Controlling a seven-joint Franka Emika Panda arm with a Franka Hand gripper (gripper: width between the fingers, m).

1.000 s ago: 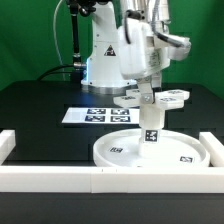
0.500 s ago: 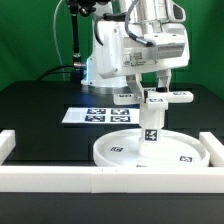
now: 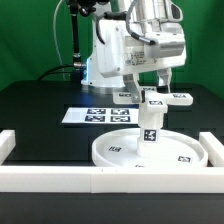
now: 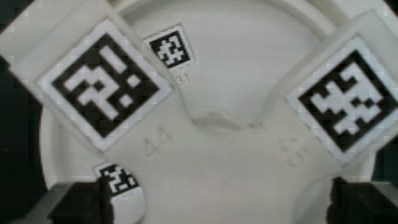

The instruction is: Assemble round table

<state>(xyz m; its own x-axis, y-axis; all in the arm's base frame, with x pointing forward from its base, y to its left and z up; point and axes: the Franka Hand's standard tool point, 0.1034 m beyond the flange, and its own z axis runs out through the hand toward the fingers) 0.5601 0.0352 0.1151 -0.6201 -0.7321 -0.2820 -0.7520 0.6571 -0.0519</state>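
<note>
The large round disc [image 3: 120,150] lies flat on the black table just behind the front wall. The short cylindrical leg [image 3: 150,125] stands upright on it. The flat cross-shaped foot piece [image 3: 168,98] sits on top of the leg. My gripper's fingers reach down around the foot piece, on either side of it. In the wrist view the foot piece [image 4: 214,110] fills the picture with two large tags, and the gripper [image 4: 222,205] is open: its dark fingertips [image 4: 80,205] stand far apart at either side, holding nothing. A small tag on the disc [image 4: 118,181] shows below.
The marker board [image 3: 92,115] lies flat behind the disc toward the exterior view's left. The white straight-walled rim [image 3: 100,178] runs along the front, with raised ends at both sides. The arm's base [image 3: 100,62] stands at the back.
The wrist has turned about its vertical axis over the foot piece since one second ago. Over the last half second it has hardly moved. Disc and leg stay nearly in place; the foot piece has turned with the gripper since one second ago.
</note>
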